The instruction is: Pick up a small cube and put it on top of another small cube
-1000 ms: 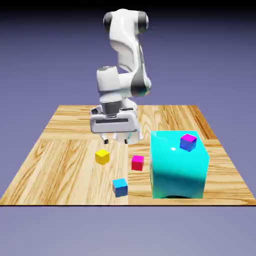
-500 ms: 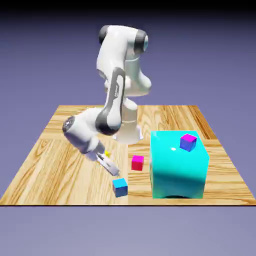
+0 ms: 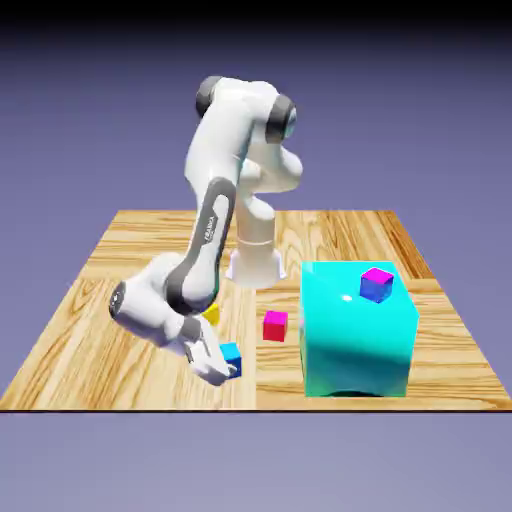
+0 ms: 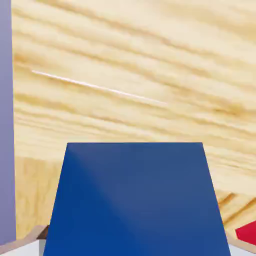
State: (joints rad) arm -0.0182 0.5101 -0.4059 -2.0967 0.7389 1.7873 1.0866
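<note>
My gripper [image 3: 226,366] is low over the table's front edge, shut on a small blue cube [image 3: 232,353]. In the hand view the blue cube [image 4: 135,200] fills the lower middle, and only the grey fingertips [image 4: 27,246] show at its bottom corners. Whether the cube rests on the wood or hangs just above it I cannot tell. A small red cube [image 3: 275,325] lies to the exterior view's right of the gripper; its corner [image 4: 248,233] shows in the hand view. A yellow cube [image 3: 211,314] sits behind my forearm, partly hidden.
A large cyan block [image 3: 358,335] stands on the exterior view's right of the wooden table [image 3: 120,300], with a small blue-and-magenta cube [image 3: 376,284] on top. The table's front edge runs just below the gripper.
The arm swung down from the table's middle to the front edge. The open gripper closed on the blue cube, which now shows slightly left of and higher than before.
</note>
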